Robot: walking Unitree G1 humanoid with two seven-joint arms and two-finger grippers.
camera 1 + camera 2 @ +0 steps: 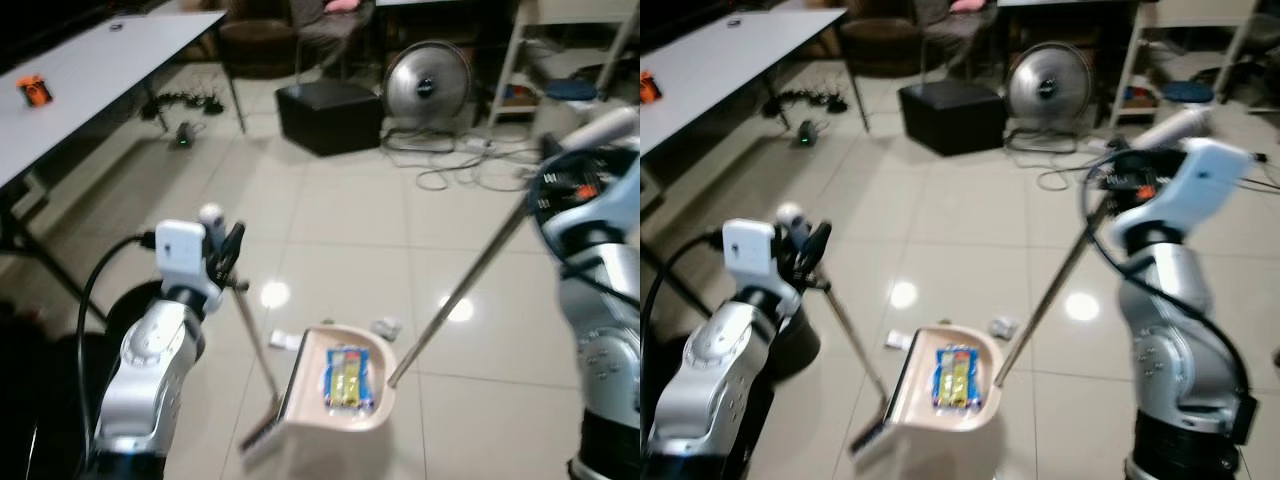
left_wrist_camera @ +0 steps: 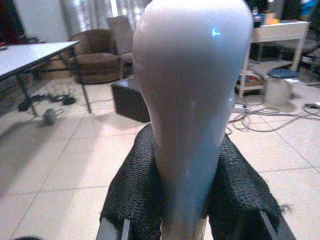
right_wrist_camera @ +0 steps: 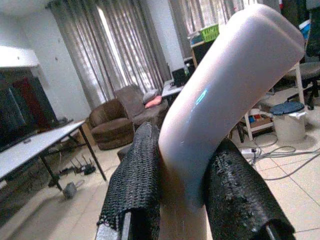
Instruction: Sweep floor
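Now, tools: two long-handled pieces, each held by one arm.
Left gripper (image 2: 187,200): its black fingers (image 2: 132,190) are clamped around the pale rounded grip of the broom handle (image 2: 192,90), on the robot's near left.
Right gripper (image 3: 185,200): its fingers (image 3: 135,175) squeeze the bent pale top of the dustpan handle (image 3: 225,85), high on the right.
Dustpan (image 1: 335,385): cream, held up off the tiled floor (image 1: 340,220) near the robot, between the two arms; its thin stick (image 1: 252,335) rises right toward the right gripper.
Broom pole (image 1: 460,290): grey, slanting down from the left arm, with its lower end at the left edge of the dustpan; I cannot make out the bristles.
Litter: a blue-and-yellow wrapper (image 1: 347,378) lies inside the pan; small pale scraps (image 1: 385,326) and a white bit (image 1: 283,340) sit on the tiles just beyond and left of the pan.
Handling: both tools look light and stiff, their plastic grips smooth, so they could twist in the fingers. Holding at the moulded tops gives reach, though little leverage, so strokes probably need to be short and gentle. The pan may tip or slide if pushed hard.
Progress: partly swept, judging by the scraps left outside.
Surroundings: a fan (image 1: 428,85), a black box (image 1: 325,115) and cables (image 1: 470,160) lie far off; a grey table (image 1: 90,70) stands far left.
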